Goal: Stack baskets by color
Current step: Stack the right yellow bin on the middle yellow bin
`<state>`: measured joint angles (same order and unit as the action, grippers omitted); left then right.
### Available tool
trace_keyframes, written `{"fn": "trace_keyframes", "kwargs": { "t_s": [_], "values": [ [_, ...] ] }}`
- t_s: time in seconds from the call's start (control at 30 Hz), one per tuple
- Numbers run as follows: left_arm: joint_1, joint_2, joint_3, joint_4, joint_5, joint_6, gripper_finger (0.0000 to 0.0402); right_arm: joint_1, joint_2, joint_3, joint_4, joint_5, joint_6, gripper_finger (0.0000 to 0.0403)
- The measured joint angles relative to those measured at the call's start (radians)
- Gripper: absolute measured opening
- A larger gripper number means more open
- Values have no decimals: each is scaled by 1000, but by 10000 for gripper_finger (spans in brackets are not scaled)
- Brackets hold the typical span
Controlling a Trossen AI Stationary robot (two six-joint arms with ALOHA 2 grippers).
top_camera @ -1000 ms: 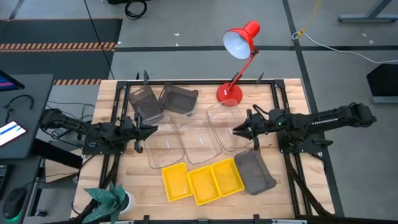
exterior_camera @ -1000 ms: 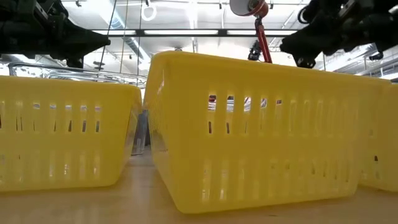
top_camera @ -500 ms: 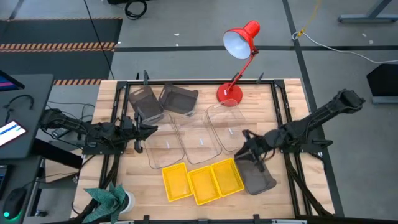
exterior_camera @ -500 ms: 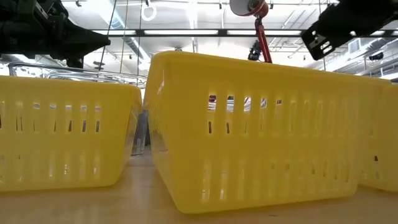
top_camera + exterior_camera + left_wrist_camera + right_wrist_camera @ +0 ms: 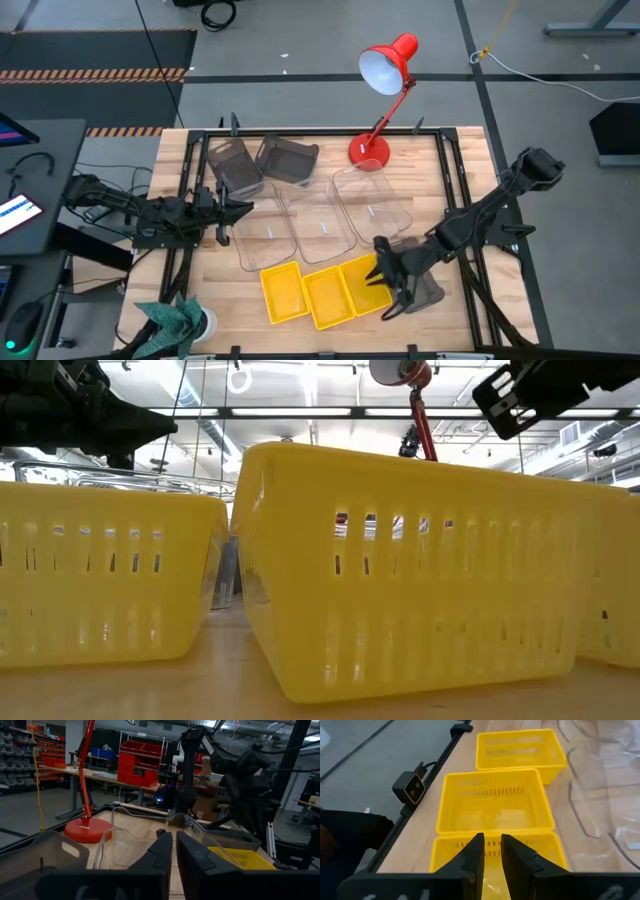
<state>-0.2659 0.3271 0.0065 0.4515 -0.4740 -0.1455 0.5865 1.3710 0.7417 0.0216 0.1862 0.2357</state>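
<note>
- Presently, on the wooden table (image 5: 190, 170): nine baskets in three colour groups.
- Yellow baskets, three, side by side in a row along the near edge: left (image 5: 283, 293), middle (image 5: 325, 296), right (image 5: 362, 283) (none stacked).
- Clear baskets, three, side by side just behind the yellow row: left (image 5: 266, 238), middle (image 5: 322, 228), right (image 5: 372, 208).
- Grey baskets, three: two at the far left corner, one (image 5: 233, 164) beside the other (image 5: 286, 159); the third (image 5: 420, 290) right of the yellow row, partly hidden under the right arm.
- Right gripper (image 5: 383, 293): over the right yellow basket, at its edge nearest the grey one; jaws narrow, a slim gap, nothing between them (wrist view looks down the yellow row).
- Left gripper (image 5: 243, 210): at the left side, just beside the left clear basket; jaws nearly together, holding nothing.
- Red desk lamp (image 5: 383, 75): base on the far edge, behind the right clear basket.
</note>
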Motion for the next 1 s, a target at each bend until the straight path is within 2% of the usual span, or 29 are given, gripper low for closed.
{"fn": "trace_keyframes", "kwargs": {
  "t_s": [0.3, 0.53, 0.73, 1.0],
  "values": [
    [0, 0, 0, 0, 0, 0, 30, 54, 189, 163, -3, 28, 59, 69],
    [0, 0, 0, 3, 0, 0, 36, 55, 364, 322, -99, 33, 82, 81],
    [0, 0, 0, 2, 0, 0, 31, 55, 475, 459, -212, 30, 52, 103],
    [0, 0, 0, 4, 0, 0, 32, 56, 554, 562, -264, 20, 20, 148]
  ]
}}
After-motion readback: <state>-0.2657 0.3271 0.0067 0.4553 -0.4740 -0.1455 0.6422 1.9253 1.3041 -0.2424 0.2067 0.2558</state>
